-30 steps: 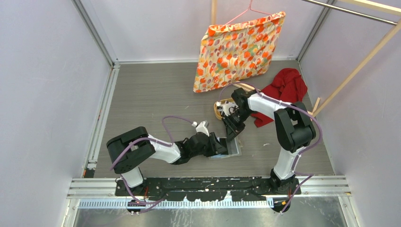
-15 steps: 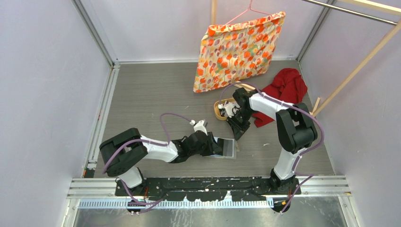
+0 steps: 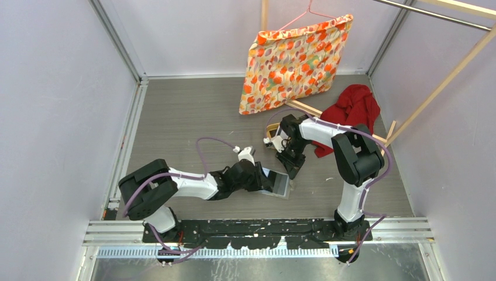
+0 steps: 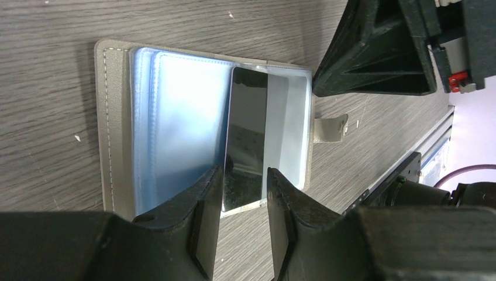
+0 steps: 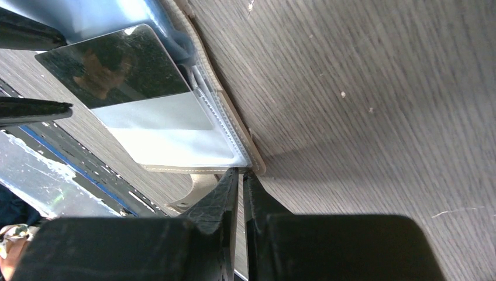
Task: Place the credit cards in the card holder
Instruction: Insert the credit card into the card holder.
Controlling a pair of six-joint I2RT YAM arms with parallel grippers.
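Your two arms match: left arm [image 3: 196, 186] & right arm [image 3: 324, 129] are chunky blk joint housings w/ white shells btwn them. A purple-grey cable [image 3: 206, 145] loops along each one. Both bases are bolted to a blk plate [image 3: 257, 231] w/ a scalloped front edge. The left wrist carries a small white block [image 3: 248, 156]. Left hand [image 4: 244, 175]: two flat matte blk fingers [image 4: 205, 205], tapering to the tips. Right hand [image 5: 241, 174]: same blk plastic, thin wedge ends. From the left wrist cam its body shows triangular cut-outs & a small red tab [image 4: 460, 78].
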